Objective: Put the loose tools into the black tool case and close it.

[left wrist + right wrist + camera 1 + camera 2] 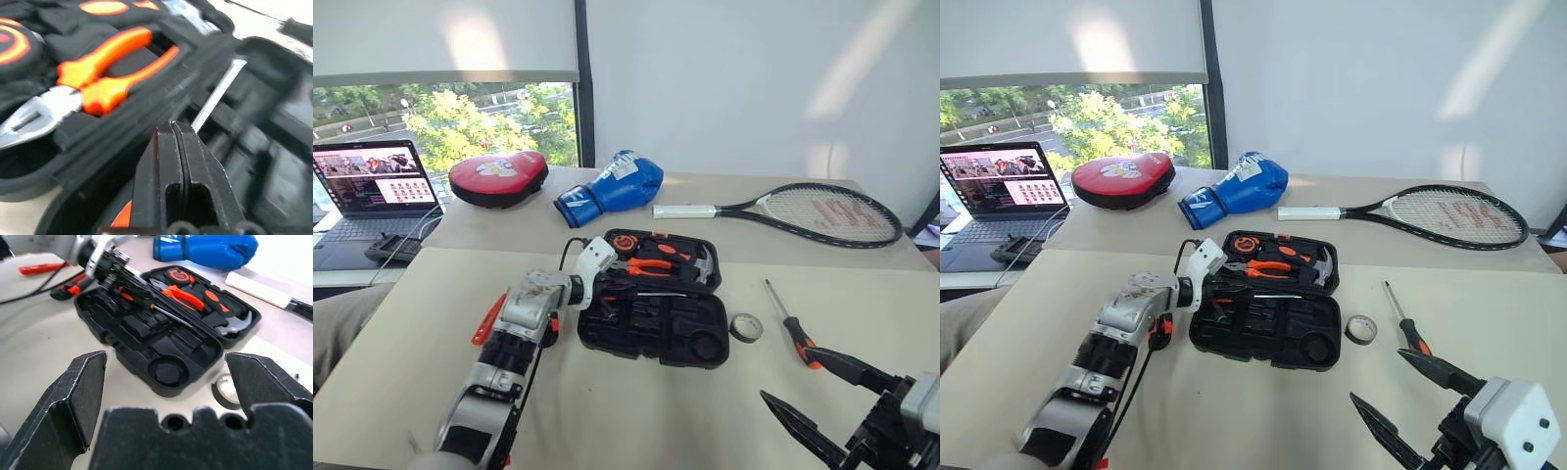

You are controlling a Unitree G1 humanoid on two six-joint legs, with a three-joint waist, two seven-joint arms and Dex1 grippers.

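Item: my left jaws (172,128), clenched empty over the black tool case (656,318); a screwdriver shaft (217,94) runs off at one o'clock. Right jaws (164,377): released.

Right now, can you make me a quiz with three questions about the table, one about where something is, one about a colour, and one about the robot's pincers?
1. Where is the tape roll?
A. inside the tool case
B. on the table beside the tool case
C. on the laptop

2. What colour is the boxing glove?
A. blue
B. green
C. yellow

3. How is the right pincer?
A. shut
B. holding the racket
C. open and empty

Answers:
1. B: the roll lies on the table between the case and the loose screwdriver.
2. A: the glove behind the case is blue.
3. C: its two fingers stand wide apart with nothing between them.
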